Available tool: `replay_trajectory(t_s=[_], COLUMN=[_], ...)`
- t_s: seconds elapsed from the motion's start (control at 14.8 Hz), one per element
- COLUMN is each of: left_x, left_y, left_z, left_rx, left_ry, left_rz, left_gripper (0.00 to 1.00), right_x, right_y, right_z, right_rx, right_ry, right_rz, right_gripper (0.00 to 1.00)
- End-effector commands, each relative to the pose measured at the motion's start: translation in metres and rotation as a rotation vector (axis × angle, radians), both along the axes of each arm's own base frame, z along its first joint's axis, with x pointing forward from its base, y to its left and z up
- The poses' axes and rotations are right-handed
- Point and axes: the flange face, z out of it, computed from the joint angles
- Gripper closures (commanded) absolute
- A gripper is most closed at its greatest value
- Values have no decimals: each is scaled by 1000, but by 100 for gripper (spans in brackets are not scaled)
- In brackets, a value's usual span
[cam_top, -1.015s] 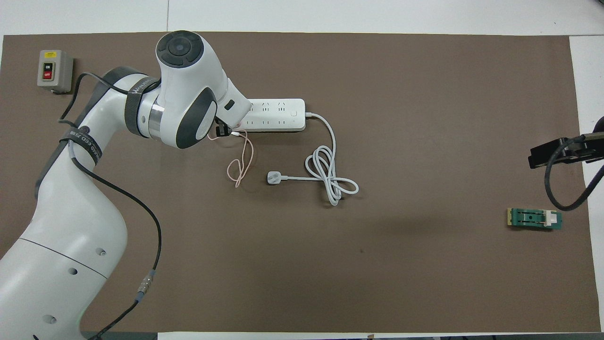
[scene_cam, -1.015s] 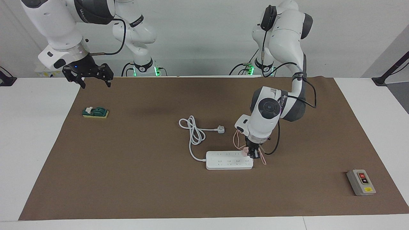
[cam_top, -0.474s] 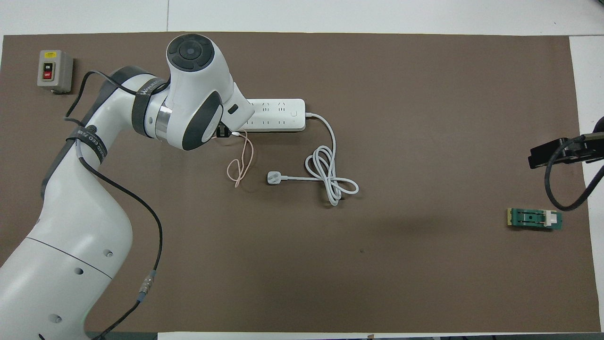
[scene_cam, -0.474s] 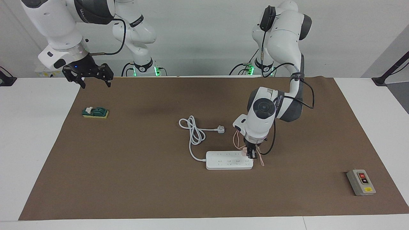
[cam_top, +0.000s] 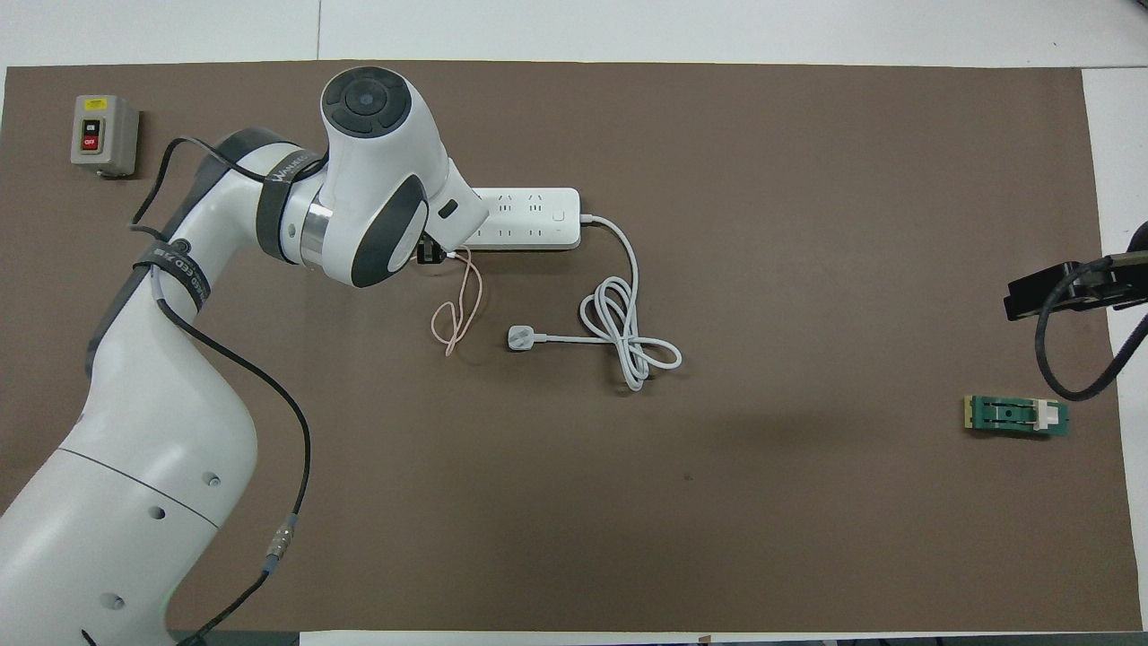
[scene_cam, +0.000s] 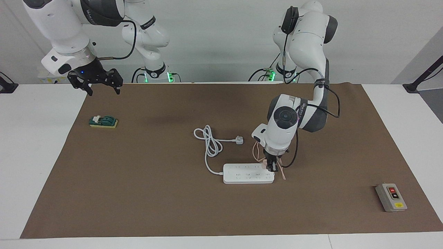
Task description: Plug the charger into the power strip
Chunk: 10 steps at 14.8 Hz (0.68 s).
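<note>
Brown matting covers the table; near its middle lies the power strip [scene_cam: 248,173]. At the strip's end the left gripper [scene_cam: 271,166] is starting to let go of the pink charger [scene_cam: 265,163]. Right gripper [scene_cam: 100,83] waits, fingers apart.

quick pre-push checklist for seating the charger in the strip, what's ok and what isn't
1. Charger held in left gripper: not ok, starting to let go of it.
2. Charger over the power strip, at its end toward the left arm: ok.
3. Prongs lined up with a socket: cannot tell, the gripper hides them.
4. Pink cable off the sockets: ok, it trails on the mat nearer the robots.
5. Strip's own white plug out of the way: ok, lying apart.
6. Right gripper waiting, raised over the mat's edge: ok.
</note>
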Motion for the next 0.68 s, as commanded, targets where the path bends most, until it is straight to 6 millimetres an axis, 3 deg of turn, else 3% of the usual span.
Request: replay_trajectory(t_s=[0.0,0.07,0.14,0.2,0.34,0.47,0.61], left_x=[-1,1,4,4,4,9,-3], left_y=[-11,-10,-7,-5,-1,26,35], left_z=[-10,3,15,21,54,98,146], left_rx=[-29,-41,-51,-52,-78,-203,-249], left_ry=[19,7,0,7,-26,-19,-9], left_rz=[28,34,41,47,62,171,246], left_gripper=[73,45,0,0,0,0,0], right_x=[-4,-4,-4,-5,-4,-4,-4], right_y=[2,2,2,2,2,2,2], right_z=[4,4,4,3,4,4,3], right_rx=[7,7,7,7,7,7,7], right_ry=[6,6,6,7,6,6,7], right_rz=[-21,-21,-21,-21,-21,-21,-20], right_gripper=[0,0,0,0,0,0,0])
